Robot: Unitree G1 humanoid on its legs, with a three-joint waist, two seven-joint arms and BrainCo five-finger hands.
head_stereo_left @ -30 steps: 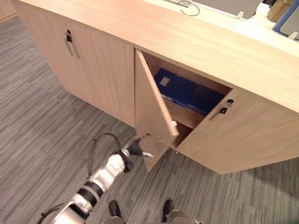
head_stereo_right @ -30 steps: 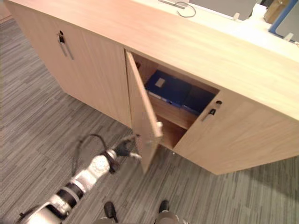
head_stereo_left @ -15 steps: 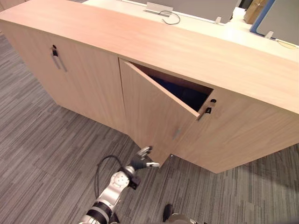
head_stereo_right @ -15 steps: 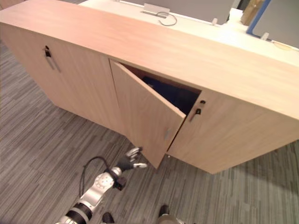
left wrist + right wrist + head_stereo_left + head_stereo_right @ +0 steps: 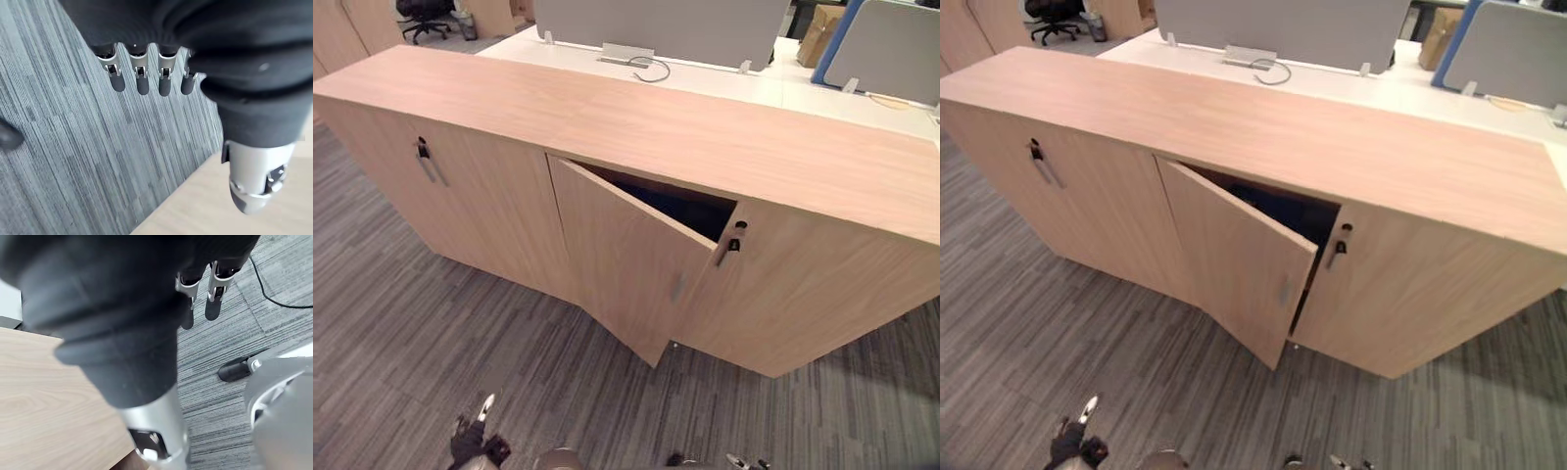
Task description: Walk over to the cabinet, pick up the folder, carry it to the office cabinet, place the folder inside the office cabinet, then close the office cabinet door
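The office cabinet (image 5: 636, 117) stands on the floor (image 5: 411, 333). Its middle door (image 5: 617, 264) hangs ajar between the left door (image 5: 480, 206) and the right door (image 5: 813, 294). A counter (image 5: 724, 83) stands behind it.

The office cabinet door (image 5: 626, 264), wide open a second ago, now stands swung most of the way shut, left ajar at a slant. The blue folder (image 5: 677, 203), plainly in view inside a second ago, now shows as a dark blue strip in the gap above the door's top edge. The left hand (image 5: 470, 443), which was at the door's lower edge, is drawn back low, well apart from the door, its fingers (image 5: 139, 78) straight above the carpet (image 5: 73, 156). The camera has lifted, so the white desk (image 5: 724, 83) behind the office cabinet (image 5: 822, 294) comes into view.
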